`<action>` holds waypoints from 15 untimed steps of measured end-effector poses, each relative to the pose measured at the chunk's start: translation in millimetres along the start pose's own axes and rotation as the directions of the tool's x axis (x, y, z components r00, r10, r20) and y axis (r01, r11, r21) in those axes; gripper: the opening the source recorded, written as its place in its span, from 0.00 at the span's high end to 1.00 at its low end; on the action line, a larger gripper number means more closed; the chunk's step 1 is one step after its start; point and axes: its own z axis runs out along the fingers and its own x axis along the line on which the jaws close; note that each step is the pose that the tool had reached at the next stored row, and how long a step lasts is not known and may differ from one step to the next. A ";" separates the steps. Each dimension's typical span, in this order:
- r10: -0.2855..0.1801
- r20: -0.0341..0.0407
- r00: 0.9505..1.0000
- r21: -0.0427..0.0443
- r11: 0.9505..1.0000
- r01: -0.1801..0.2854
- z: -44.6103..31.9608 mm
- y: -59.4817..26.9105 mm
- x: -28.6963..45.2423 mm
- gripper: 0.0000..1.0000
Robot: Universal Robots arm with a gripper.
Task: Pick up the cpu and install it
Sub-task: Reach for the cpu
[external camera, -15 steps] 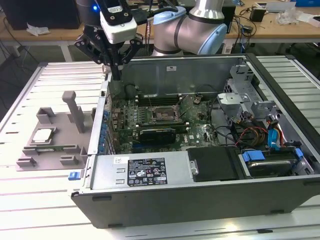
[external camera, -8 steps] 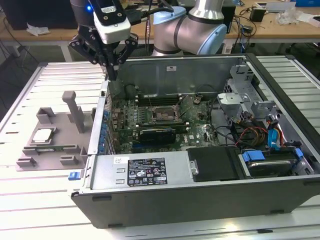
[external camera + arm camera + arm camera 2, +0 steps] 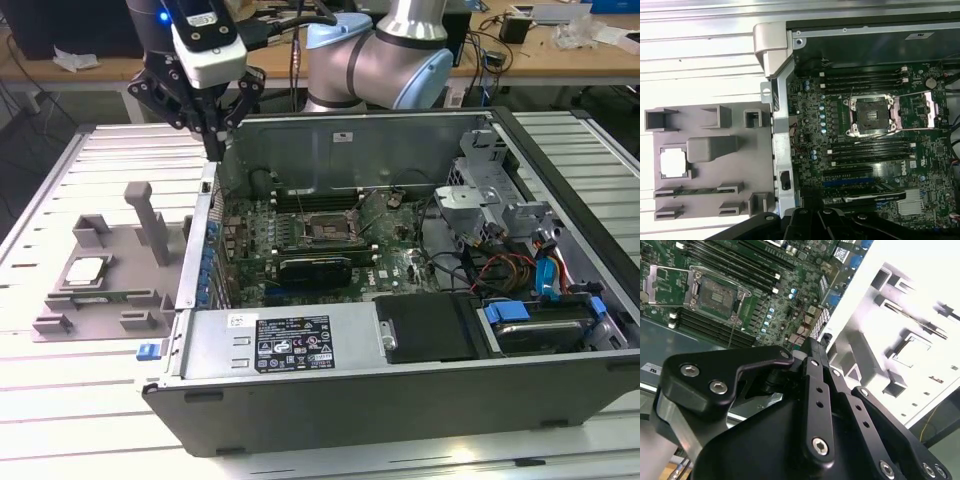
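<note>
End effector [image 3: 214,150], closed empty, hovers by case [image 3: 400,412]; cpu [image 3: 86,269] in fixture [image 3: 125,278] on slatted table [image 3: 80,405].

In the upper middle of the exterior view, the arm [image 3: 385,55] is a silver-grey tube with pale blue joint caps. At upper left, a white wrist housing [image 3: 205,35] carries a blue light [image 3: 163,15] and black cables [image 3: 285,28]. The jaws are black linkage bars, studded with silver hex screws [image 3: 820,446] in the second wrist view.
</note>
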 end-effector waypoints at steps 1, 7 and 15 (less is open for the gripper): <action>0.000 0.000 1.000 0.000 1.000 0.000 0.0 -0.1 1.2 0.89; 0.001 0.000 1.000 0.000 1.000 -0.001 -0.3 -0.8 10.7 0.89; 0.002 0.000 1.000 0.000 1.000 -0.002 -0.7 -1.9 25.1 0.89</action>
